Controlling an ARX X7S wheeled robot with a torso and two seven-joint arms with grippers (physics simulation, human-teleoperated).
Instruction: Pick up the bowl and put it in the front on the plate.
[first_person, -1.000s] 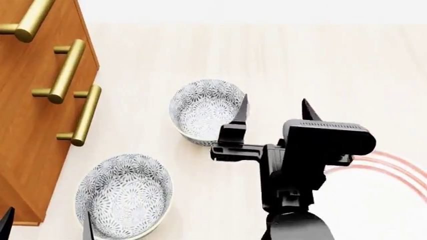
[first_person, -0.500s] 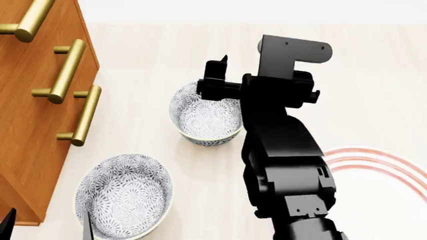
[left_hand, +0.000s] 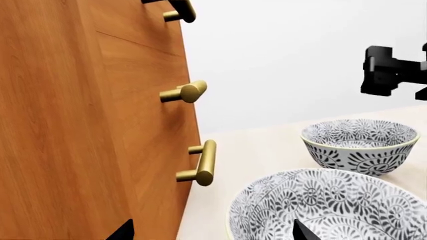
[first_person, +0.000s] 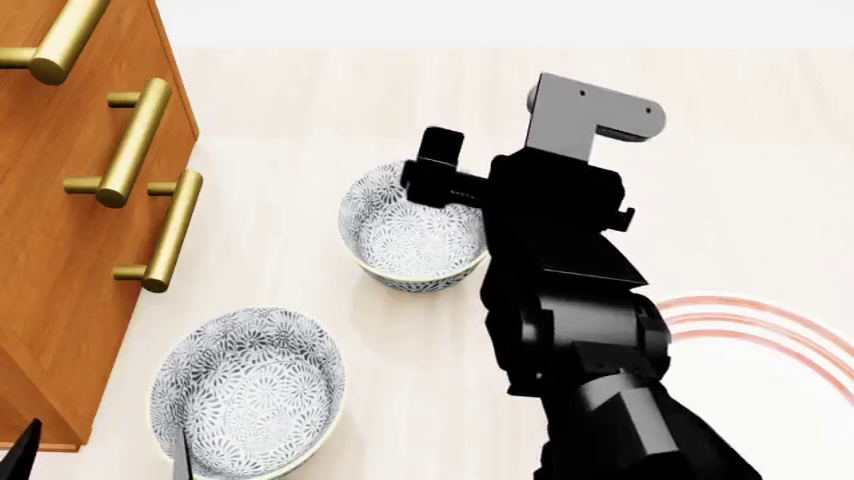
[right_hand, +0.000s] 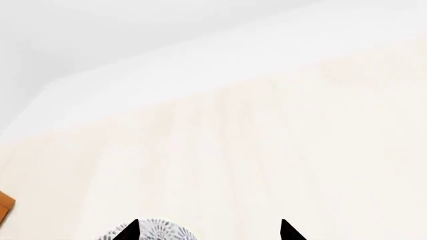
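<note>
Head view, left to right. Wooden cabinet (first_person: 60, 220) fills the 9 o'clock side, brass bar handles (first_person: 138, 143) on its front. Left gripper (first_person: 100, 452) at 7 o'clock edge, only two dark fingertips (first_person: 178, 458) showing, spread apart; one tip overlaps the near bowl (first_person: 248, 390), contact cannot be told. In the left wrist view the same tips (left_hand: 301, 231) sit wide apart, near bowl (left_hand: 333, 207) between and ahead, cabinet (left_hand: 80, 120) alongside with handles (left_hand: 200, 162).

The bowl (first_person: 407, 228), grey-blue floral, stands on the pale table (first_person: 307, 100) just left of centre, toward 12 o'clock from the near bowl, well apart from it. Also in the left wrist view (left_hand: 360, 145), behind the near bowl.

Right gripper (first_person: 507, 175) hangs over the bowl's 3 o'clock rim, the arm covering that side; one black finger (first_person: 434, 170) lies over the rim at 12 o'clock. Touching or not: cannot tell. Right wrist view shows two fingertips (right_hand: 130, 231) spread, a sliver of the bowl's rim (right_hand: 160, 231) between them, nothing pinched.

The plate (first_person: 787, 390), white with red rings, at 4 o'clock, partly hidden by the arm and cut by the edge, near the bowl but apart.
</note>
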